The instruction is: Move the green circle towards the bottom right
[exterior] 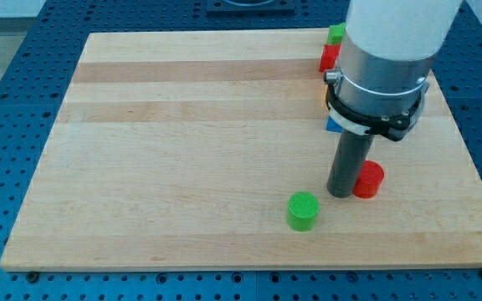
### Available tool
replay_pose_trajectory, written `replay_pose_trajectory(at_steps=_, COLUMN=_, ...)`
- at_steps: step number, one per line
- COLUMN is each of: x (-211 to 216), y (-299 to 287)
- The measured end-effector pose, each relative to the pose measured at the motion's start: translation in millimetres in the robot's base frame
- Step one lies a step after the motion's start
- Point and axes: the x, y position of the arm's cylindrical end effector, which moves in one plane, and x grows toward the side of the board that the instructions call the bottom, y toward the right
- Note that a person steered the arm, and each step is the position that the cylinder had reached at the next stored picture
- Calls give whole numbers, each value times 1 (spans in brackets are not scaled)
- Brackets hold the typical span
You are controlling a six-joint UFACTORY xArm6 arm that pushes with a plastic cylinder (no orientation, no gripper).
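The green circle [302, 210], a short green cylinder, stands on the wooden board [182, 150] a little right of the middle, near the view's bottom edge. My tip [340, 193] rests on the board just up and to the right of it, a small gap apart. A red cylinder [369, 179] touches the rod's right side.
At the view's top right, partly hidden behind the arm's body, are a green block [335, 33], a red block [330, 58], a blue block [333, 125] and a sliver of an orange one [325, 94]. The board lies on a blue perforated table [15, 84].
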Motion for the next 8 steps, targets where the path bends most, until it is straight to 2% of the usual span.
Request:
replay_pose_trajectory(at_steps=3, x=-15, y=-95)
replay_pose_trajectory(at_steps=4, x=2, y=-111)
replay_pose_trajectory(at_steps=5, x=32, y=-107)
replay_pose_trajectory(at_steps=6, x=32, y=-107)
replay_pose_trajectory(at_steps=8, x=33, y=-58)
